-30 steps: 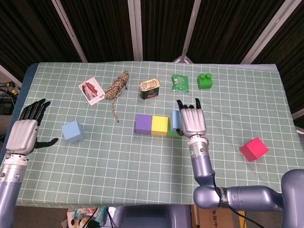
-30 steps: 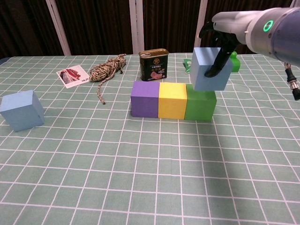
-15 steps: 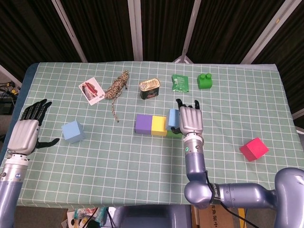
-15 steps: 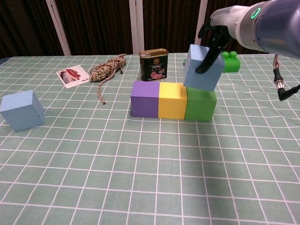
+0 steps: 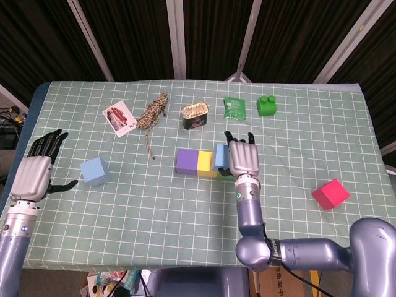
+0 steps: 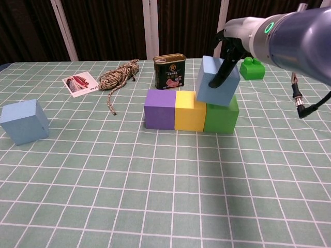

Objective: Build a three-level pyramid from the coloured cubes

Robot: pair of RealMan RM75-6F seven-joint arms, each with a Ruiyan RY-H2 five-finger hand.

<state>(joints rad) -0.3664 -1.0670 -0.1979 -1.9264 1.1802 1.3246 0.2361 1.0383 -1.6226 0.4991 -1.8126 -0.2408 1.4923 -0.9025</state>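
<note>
A purple cube (image 6: 160, 109), a yellow cube (image 6: 190, 110) and a green cube (image 6: 222, 117) stand in a row touching each other. My right hand (image 6: 227, 54) grips a light blue cube (image 6: 215, 83), tilted, over the seam between yellow and green, its lower edge about at their tops. In the head view the right hand (image 5: 242, 156) covers most of that cube (image 5: 219, 155). A second light blue cube (image 5: 95, 171) sits at the left, near my left hand (image 5: 34, 173), which is open and holds nothing. A red cube (image 5: 330, 194) lies far right.
Behind the row stand a tin can (image 6: 169, 72), a coil of rope (image 6: 118, 75) and a picture card (image 6: 80, 84). A green packet (image 5: 235, 107) and a green toy brick (image 5: 267, 106) lie at the back right. The table's near half is bare checked cloth (image 6: 165, 196).
My right hand has carried the light blue cube leftward and slightly down, from above the green cube toward the yellow-green seam. The left hand has not moved.
</note>
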